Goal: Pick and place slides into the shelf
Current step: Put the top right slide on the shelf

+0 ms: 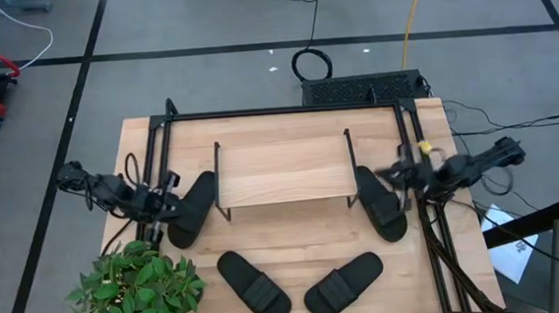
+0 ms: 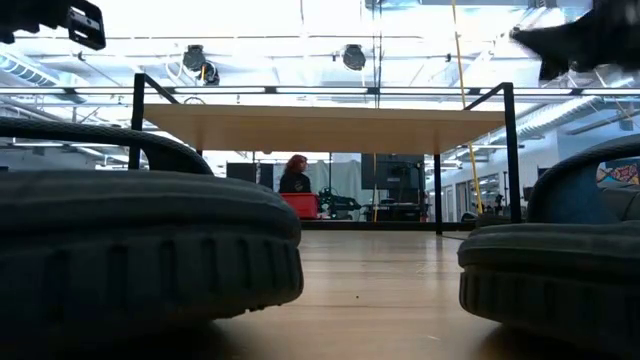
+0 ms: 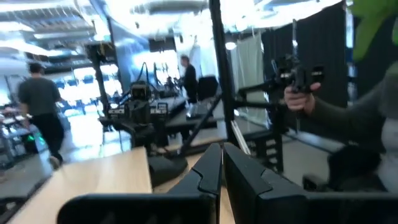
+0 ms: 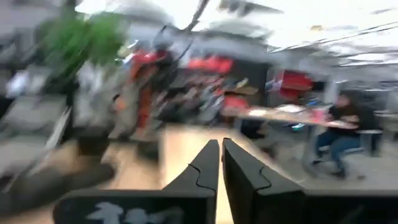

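The shelf (image 1: 283, 173) is standing in the middle of the bench (image 1: 258, 128), its light wooden top board resting on thin black legs, and all four slides are lying on the bench around it rather than on it. One slide (image 1: 192, 208) is sitting just beside the shelf's left end, angled toward the front edge, and another slide (image 1: 381, 203) is lying just beside the shelf's right end. The remaining pair is sitting nearer the front edge: a third slide (image 1: 253, 283) to the left and a fourth slide (image 1: 344, 282) to the right, their inner ends pointing toward each other but staying apart. The left gripper (image 1: 168, 190) is hanging at the left side of the bench, close to the slide by the shelf's left end, and in the left wrist view its fingers (image 3: 208, 171) are pressed together, clenched on nothing. The right gripper (image 1: 387, 177) is hovering at the right side, over the slide by the shelf's right end, and its fingers (image 4: 211, 163) are likewise closed with nothing between them. A leafy green plant (image 1: 136, 290) is standing at the front-left corner of the bench. In the low view, two slides are filling the foreground with the shelf (image 2: 320, 120) standing beyond them.
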`<state>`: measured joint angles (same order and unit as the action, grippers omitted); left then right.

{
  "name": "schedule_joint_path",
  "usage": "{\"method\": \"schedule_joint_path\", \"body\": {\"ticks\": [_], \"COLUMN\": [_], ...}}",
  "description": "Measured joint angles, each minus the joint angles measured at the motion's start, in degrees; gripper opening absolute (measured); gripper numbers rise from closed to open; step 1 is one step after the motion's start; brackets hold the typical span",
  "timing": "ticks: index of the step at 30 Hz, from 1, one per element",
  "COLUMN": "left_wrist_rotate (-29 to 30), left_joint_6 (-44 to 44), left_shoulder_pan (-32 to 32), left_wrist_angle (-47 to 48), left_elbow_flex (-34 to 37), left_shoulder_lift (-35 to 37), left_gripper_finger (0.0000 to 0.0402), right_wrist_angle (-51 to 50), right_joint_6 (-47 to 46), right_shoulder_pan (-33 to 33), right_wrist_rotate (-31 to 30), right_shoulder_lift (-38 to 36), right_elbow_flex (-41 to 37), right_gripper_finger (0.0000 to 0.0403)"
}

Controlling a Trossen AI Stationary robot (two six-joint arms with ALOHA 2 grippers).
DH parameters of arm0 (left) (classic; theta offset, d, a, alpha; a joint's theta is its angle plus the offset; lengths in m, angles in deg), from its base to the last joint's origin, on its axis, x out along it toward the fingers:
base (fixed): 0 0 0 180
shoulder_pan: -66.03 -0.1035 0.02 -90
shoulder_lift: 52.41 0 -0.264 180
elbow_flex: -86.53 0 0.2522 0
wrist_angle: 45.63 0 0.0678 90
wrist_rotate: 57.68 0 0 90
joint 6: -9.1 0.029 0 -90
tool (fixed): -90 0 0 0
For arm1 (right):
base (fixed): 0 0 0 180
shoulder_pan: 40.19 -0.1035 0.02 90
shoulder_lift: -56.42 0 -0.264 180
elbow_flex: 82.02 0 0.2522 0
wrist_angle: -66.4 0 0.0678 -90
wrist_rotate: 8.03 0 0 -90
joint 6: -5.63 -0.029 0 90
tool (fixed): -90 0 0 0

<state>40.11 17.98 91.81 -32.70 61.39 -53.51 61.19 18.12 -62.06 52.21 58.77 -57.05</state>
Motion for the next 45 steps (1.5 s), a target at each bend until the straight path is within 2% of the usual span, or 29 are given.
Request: {"method": "schedule_joint_path", "body": {"ticks": [3,8,14,18,23,31,38,45], "left_wrist_rotate": [3.9,11.1,16.4,16.7,16.7,16.8,16.7,16.7], "left_joint_6": [0.0,0.0,0.0,0.0,-0.1,0.0,-0.2,-0.2], "left_shoulder_pan": [0.0,0.0,0.0,0.0,0.0,0.0,0.0,0.0], "left_wrist_angle": [-1.2,-0.9,-0.8,-0.8,-0.8,-0.8,-0.7,-0.7], "left_elbow_flex": [0.0,0.0,0.0,0.0,0.0,0.0,0.0,0.0], "left_shoulder_lift": [0.0,0.0,0.0,0.0,0.0,0.0,0.0,0.0], "left_gripper_finger": [0.0024,0.0024,0.0024,0.0024,0.0024,0.0024,0.0024,0.0024], "right_wrist_angle": [-7.9,-29.2,-55.9,-70.3,-76.2,-76.4,-69.4,-69.0], "right_joint_6": [-3.9,-13.6,-29.7,-39.0,-43.1,-33.9,-23.7,-19.2], "right_shoulder_pan": [0.0,0.1,2.0,5.1,10.2,18.1,24.8,31.0], "right_wrist_rotate": [-9.6,-17.2,-18.1,-13.3,-2.6,11.3,24.9,34.5], "right_shoulder_lift": [2.6,9.3,18.9,24.7,30.0,37.3,41.1,46.2], "right_elbow_flex": [8.0,22.9,36.1,41.2,41.6,35.8,32.4,30.9], "right_gripper_finger": [0.0041,0.0085,0.0127,0.0145,0.0159,0.0172,0.0178,0.0179]}}
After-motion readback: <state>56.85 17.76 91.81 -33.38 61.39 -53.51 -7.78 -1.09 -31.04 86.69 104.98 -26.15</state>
